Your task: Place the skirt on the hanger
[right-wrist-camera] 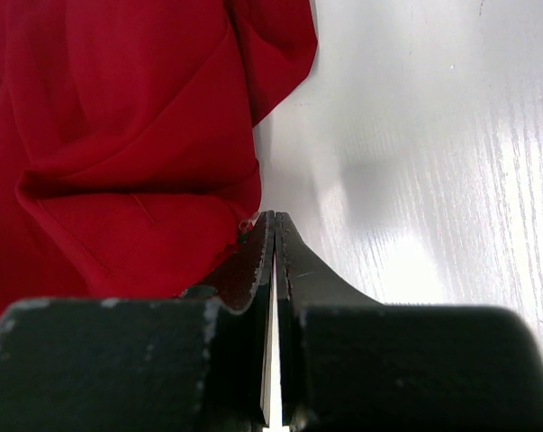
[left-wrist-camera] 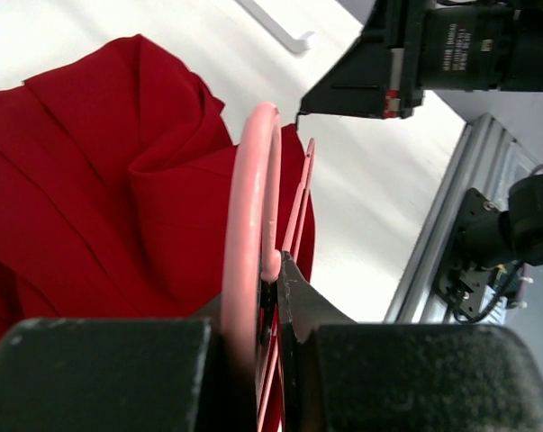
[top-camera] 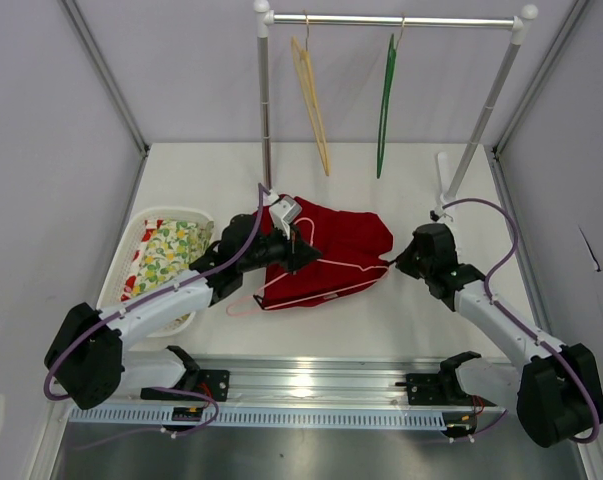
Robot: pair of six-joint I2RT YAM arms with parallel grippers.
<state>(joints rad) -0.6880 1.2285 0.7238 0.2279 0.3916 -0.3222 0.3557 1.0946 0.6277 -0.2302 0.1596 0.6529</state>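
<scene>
Left gripper [left-wrist-camera: 273,270]: closed, pinching the hook of thin pale pink wire hanger [left-wrist-camera: 251,207]. Right gripper [right-wrist-camera: 274,220]: pressed together beside soft, creased red skirt [right-wrist-camera: 118,135].

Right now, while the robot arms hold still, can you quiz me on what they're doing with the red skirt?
1. True or false: the skirt hangs on the rail.
2. Which hanger does the left gripper clamp: A yellow, B pink, C green?
3. Fill in: the patterned cloth lies in the white ____.

Key: 1 false, it lies on the table. 2 B. 3 basket.
</scene>
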